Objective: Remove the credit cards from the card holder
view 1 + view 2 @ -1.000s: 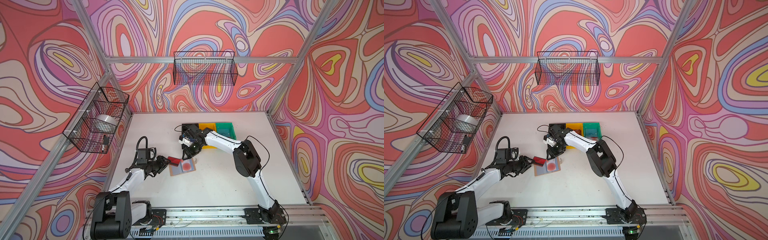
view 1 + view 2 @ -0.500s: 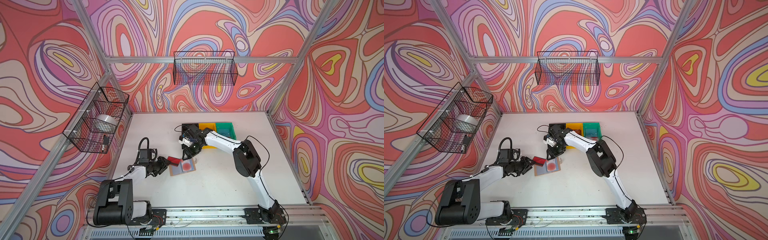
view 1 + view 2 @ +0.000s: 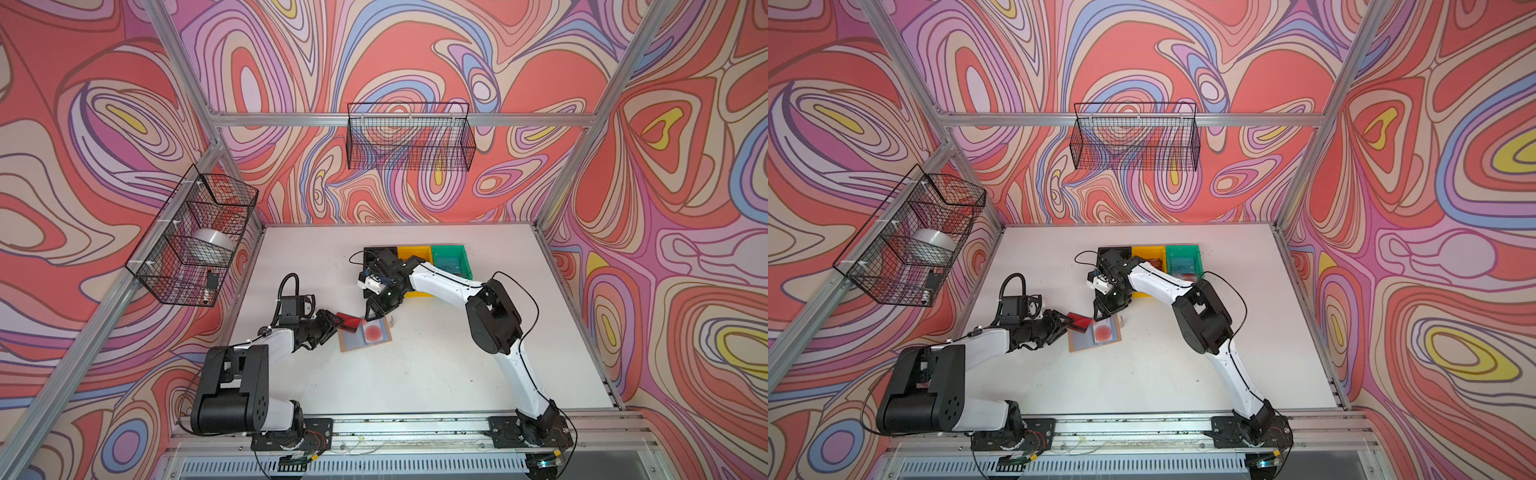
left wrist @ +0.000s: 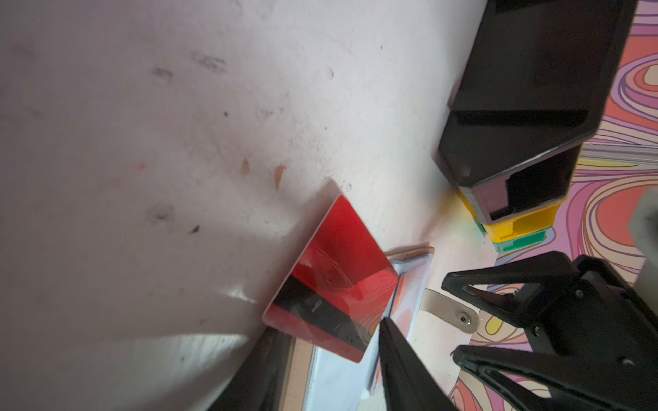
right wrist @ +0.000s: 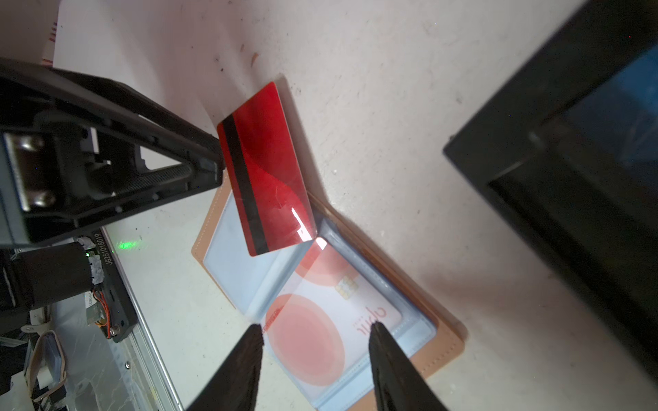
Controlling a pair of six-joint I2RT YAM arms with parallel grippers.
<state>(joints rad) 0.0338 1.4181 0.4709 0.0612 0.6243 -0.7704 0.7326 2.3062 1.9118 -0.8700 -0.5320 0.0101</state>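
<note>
The tan card holder (image 3: 353,344) (image 3: 1081,344) lies open on the table, its clear sleeves facing up. A pale card with a red circle (image 3: 372,332) (image 5: 306,341) sits inside its right sleeve. My left gripper (image 3: 334,324) (image 4: 327,325) is part open at the red card (image 3: 351,323) (image 4: 341,256) (image 5: 270,160) by its black-striped edge. That card lies tilted over the holder's left page (image 5: 228,256). My right gripper (image 3: 374,316) (image 5: 315,326) stands open just above the pale card, one fingertip on each side of the red circle.
The holder's snap tab (image 4: 448,313) sticks out to the right. Black (image 3: 374,253), yellow (image 3: 413,253) and green (image 3: 451,262) bins stand in a row behind the right gripper. Something blue shows inside the black bin (image 5: 612,114). Wire baskets hang on the left wall (image 3: 195,237) and the back wall (image 3: 411,137).
The left arm's shoulder and upper link have swung, while its gripper and the red card stay almost where they were. The right arm has not moved.
</note>
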